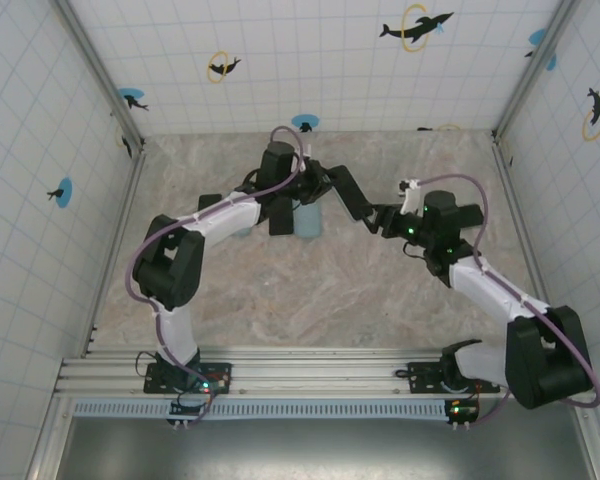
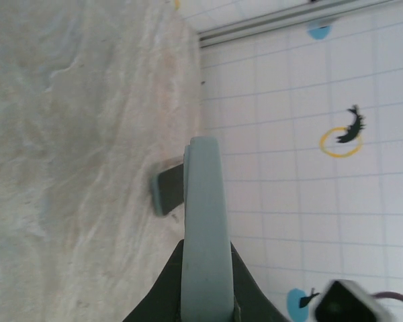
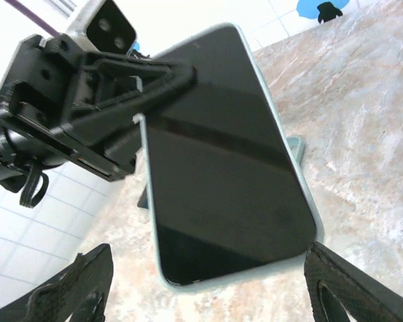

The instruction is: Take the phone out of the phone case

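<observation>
The phone (image 3: pixel 221 161), black screen up, sits inside a pale blue-green phone case (image 3: pixel 235 280) and is held above the table. My left gripper (image 2: pixel 206 249) is shut on the far part of the case, whose edge (image 2: pixel 205 221) runs straight up that view. In the top view the left gripper (image 1: pixel 318 186) holds the phone (image 1: pixel 348 195) out toward my right gripper (image 1: pixel 388 220). The right gripper (image 3: pixel 211 290) is open. Its fingers (image 3: pixel 74 288) stand on either side of the phone's near end, the right one close to the case's corner.
A pale blue item (image 1: pixel 308 222) with a dark part (image 1: pixel 280 222) lies on the marble table (image 1: pixel 310 290) under the phone, and its dark part (image 2: pixel 166 190) shows beside the case's edge. Tiled walls (image 1: pixel 310 60) close in the back and both sides.
</observation>
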Robot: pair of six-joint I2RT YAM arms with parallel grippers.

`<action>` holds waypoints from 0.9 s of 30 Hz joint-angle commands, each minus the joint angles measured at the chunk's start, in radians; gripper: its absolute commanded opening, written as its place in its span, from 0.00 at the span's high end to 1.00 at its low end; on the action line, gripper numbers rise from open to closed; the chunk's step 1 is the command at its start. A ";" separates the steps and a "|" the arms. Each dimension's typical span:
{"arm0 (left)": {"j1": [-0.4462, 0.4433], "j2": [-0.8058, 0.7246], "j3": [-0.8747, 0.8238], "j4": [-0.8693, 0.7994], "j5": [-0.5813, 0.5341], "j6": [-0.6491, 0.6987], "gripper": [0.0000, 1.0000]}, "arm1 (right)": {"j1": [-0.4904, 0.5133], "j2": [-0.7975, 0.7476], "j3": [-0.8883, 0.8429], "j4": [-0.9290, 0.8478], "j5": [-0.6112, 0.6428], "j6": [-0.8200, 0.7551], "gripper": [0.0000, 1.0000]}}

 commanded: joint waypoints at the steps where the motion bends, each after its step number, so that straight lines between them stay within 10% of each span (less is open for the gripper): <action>1: 0.005 -0.091 -0.018 0.130 0.010 -0.074 0.96 | 0.003 -0.048 -0.070 0.199 -0.003 0.209 0.28; 16: 0.005 -0.177 -0.136 0.304 -0.019 -0.257 0.96 | 0.184 -0.027 -0.249 0.793 0.239 0.546 0.54; 27: 0.002 -0.204 -0.173 0.352 -0.011 -0.296 0.96 | 0.212 0.030 -0.214 0.822 0.278 0.570 0.66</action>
